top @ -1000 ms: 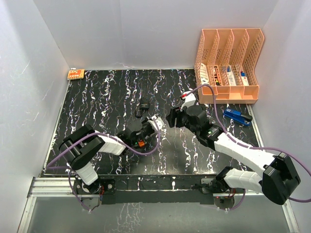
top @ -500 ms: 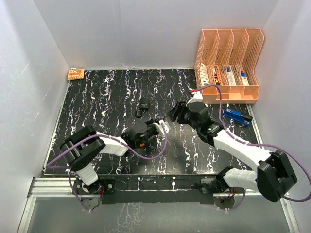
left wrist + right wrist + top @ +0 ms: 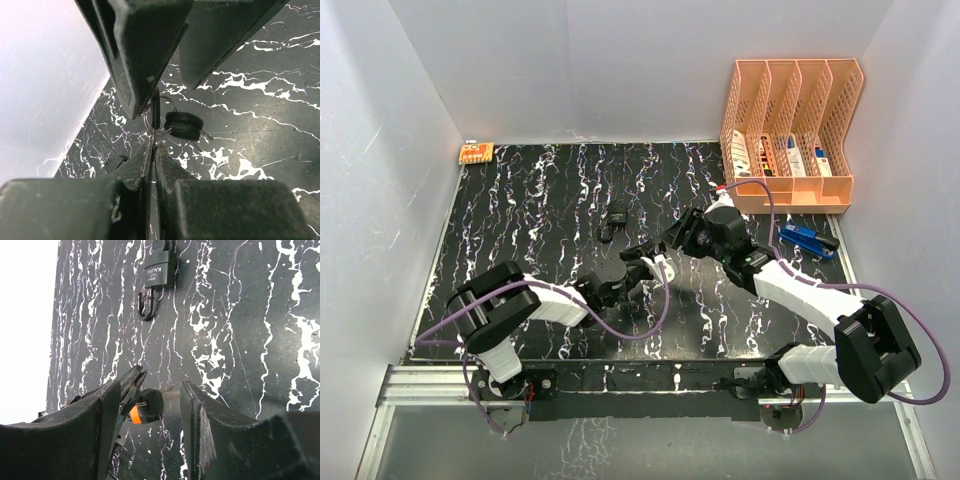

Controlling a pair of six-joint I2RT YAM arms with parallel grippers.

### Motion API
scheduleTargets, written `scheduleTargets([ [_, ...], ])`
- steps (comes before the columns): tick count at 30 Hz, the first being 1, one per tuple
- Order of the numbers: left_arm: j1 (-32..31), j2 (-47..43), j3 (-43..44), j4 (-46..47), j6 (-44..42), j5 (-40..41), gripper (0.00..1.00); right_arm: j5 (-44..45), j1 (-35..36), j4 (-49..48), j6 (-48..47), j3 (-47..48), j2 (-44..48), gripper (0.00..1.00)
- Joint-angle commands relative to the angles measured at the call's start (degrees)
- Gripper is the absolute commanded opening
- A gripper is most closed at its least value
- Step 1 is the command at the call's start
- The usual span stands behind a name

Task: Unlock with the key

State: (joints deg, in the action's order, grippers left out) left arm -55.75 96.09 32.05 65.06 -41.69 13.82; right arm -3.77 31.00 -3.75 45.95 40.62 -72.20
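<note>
A black padlock (image 3: 613, 222) lies on the black marbled table; in the right wrist view it (image 3: 159, 270) lies ahead with its shackle towards me. My left gripper (image 3: 638, 270) is shut on the blade of a key on a metal ring (image 3: 156, 112), its jaws (image 3: 152, 142) pressed flat together. A black-headed key (image 3: 183, 125) hangs from the ring. In the right wrist view the key head (image 3: 149, 406) shows an orange patch. My right gripper (image 3: 654, 248) is open, and its fingers (image 3: 205, 425) straddle the key head without touching it (image 3: 150, 412).
An orange file rack (image 3: 790, 130) with small items stands at the back right. A blue tool (image 3: 807, 238) lies in front of it. A small orange piece (image 3: 476, 152) lies at the back left corner. White walls enclose the table.
My right gripper has turned, and its open fingers now sit around the key. My left gripper has risen slightly, still holding the key blade.
</note>
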Motion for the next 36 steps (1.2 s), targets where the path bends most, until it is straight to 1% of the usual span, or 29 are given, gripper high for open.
scheduleTargets([
  [1, -0.9, 0.8, 2.1, 3.6, -2.5, 2.5, 0.0, -1.4, -0.4, -4.5, 2.6, 1.6, 0.1, 0.48],
  [5, -1.4, 1.8, 2.5, 3.6, -3.4, 3.5, 0.0, -1.5, -0.9, -5.3, 4.4, 1.2, 0.5, 0.46],
  [8, -1.8, 2.3, 2.5, 6.1, -4.0, 4.5, 0.0, -1.5, -1.1, -5.5, 5.1, 1.1, 0.1, 0.44],
  [19, -3.7, 4.9, 3.4, 8.8, -5.0, 8.4, 0.0, -3.0, -1.6, -8.0, 7.3, -0.3, -1.3, 0.37],
  [32, -5.0, 7.4, 5.2, 12.1, -6.7, 14.3, 0.0, -4.7, -1.9, -9.0, 8.4, -1.3, -2.1, 0.22],
  [36, -5.5, 8.5, 5.5, 14.1, -7.9, 15.8, 0.0, -4.9, -2.0, -9.5, 8.8, -1.8, -2.2, 0.15],
])
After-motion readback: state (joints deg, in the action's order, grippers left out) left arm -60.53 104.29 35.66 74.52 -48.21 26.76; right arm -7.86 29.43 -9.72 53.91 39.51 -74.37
